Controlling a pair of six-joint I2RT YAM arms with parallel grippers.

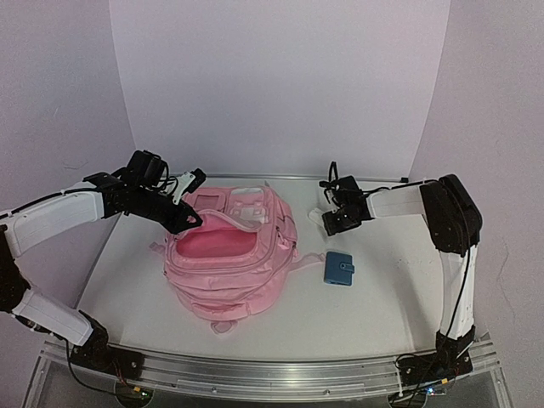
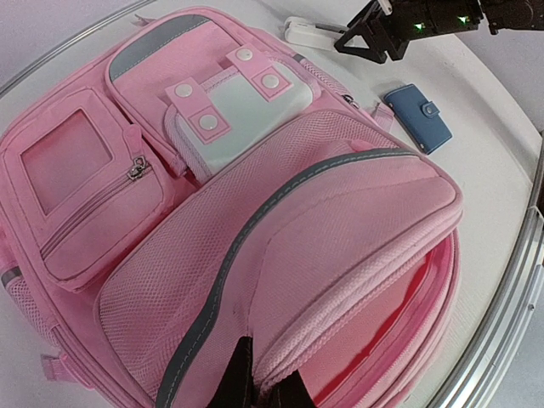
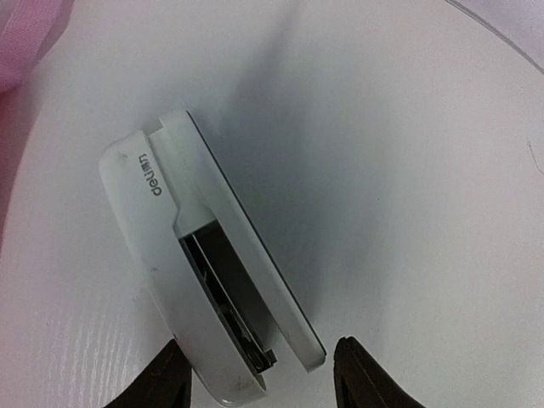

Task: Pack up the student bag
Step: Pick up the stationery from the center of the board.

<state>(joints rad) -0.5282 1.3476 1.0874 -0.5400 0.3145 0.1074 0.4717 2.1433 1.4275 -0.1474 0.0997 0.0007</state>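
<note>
On the table point(image 1: 382, 314), centre: student bag point(image 1: 229, 272), front pockets up, main compartment gaping. Just right of it, apart, blue wallet point(image 1: 340, 269). At the bag's far-left rim, left gripper point(image 2: 262, 387) pinched tight on the opening's edge. Farther right, right gripper point(image 3: 259, 378) part-open, straddling white stapler point(image 3: 212, 280), not clamped.

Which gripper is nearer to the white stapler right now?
Right. The right gripper sits over the white stapler, its fingers either side of one end. The left gripper is across the student bag, pinching its opening's edge.
</note>
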